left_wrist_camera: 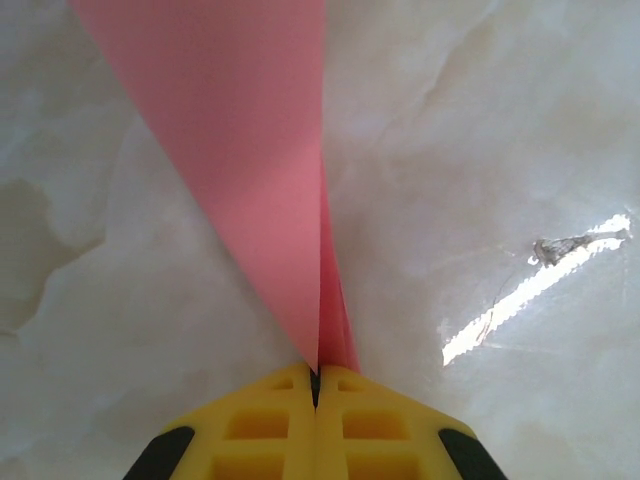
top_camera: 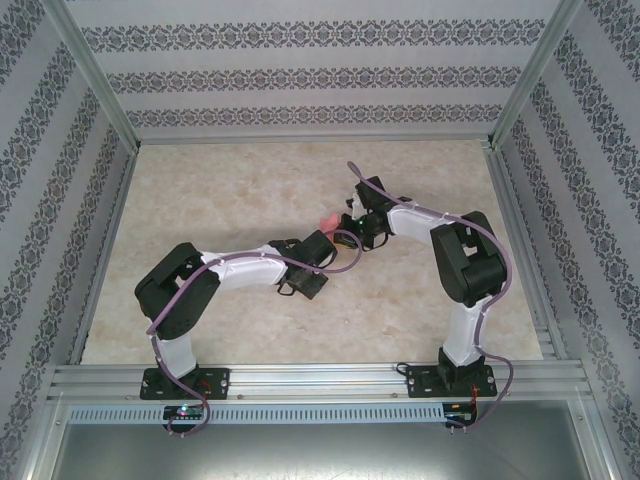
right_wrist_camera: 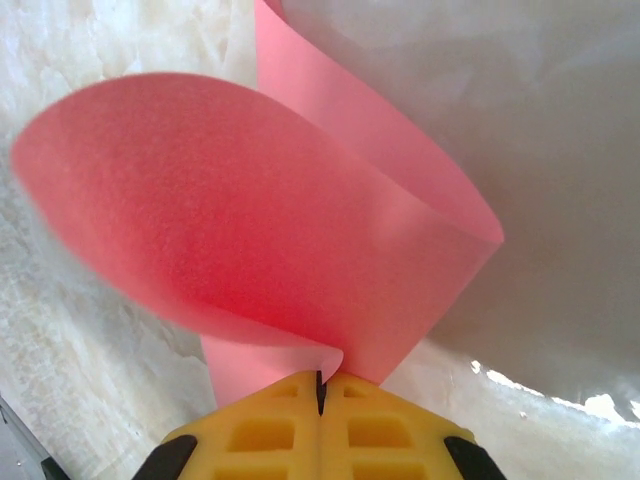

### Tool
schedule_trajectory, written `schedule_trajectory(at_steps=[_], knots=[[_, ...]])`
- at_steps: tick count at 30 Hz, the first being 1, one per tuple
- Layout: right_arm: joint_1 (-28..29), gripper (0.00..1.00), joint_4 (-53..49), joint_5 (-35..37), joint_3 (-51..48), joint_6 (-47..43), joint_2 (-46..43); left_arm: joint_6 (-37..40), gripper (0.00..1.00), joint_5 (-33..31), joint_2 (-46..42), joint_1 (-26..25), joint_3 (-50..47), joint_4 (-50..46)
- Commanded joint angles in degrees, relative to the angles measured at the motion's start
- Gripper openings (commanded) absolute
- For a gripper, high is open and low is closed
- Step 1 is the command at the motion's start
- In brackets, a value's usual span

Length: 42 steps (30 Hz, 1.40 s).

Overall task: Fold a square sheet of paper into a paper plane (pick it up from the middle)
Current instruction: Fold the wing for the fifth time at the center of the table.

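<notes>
- The left gripper (left_wrist_camera: 317, 375) is clamped tight on a folded edge of the square sheet of paper (left_wrist_camera: 240, 150).
- The right gripper (right_wrist_camera: 322, 380) pinches another part, where the paper curls into a loop.
- The paper hangs between both grippers over the middle of the marble table (top_camera: 220, 180).

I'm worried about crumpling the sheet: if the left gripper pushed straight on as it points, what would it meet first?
The paper itself: the left gripper, fingers shut on it, has it stretching straight ahead. Beyond that, probably the table, though depth is unclear.
</notes>
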Motion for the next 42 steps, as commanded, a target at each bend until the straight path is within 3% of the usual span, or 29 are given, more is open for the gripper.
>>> schedule_trajectory(at_steps=[1,19,24,29,42], knots=[[0.3,0.00,-0.8,0.6,1.9,-1.9,1.9,3.4,0.00,-0.5,-1.0,0.9,-0.1,-4.4],[0.5,0.00,-4.2,4.0,6.4,-3.1,7.3,5.2,0.05,5.9,-4.3,2.5,-0.9,-2.9],[0.7,0.00,-5.5,5.0,6.6,-3.6,7.8,2.4,0.09,10.3,-7.5,3.6,-1.4,-1.2],[0.7,0.00,-6.3,5.6,6.4,-4.1,8.1,-2.1,0.14,16.5,-10.0,8.4,-3.6,2.7],[0.9,0.00,-6.5,5.5,6.4,-4.2,7.9,-11.4,0.12,26.8,-3.3,13.5,-3.6,12.2]])
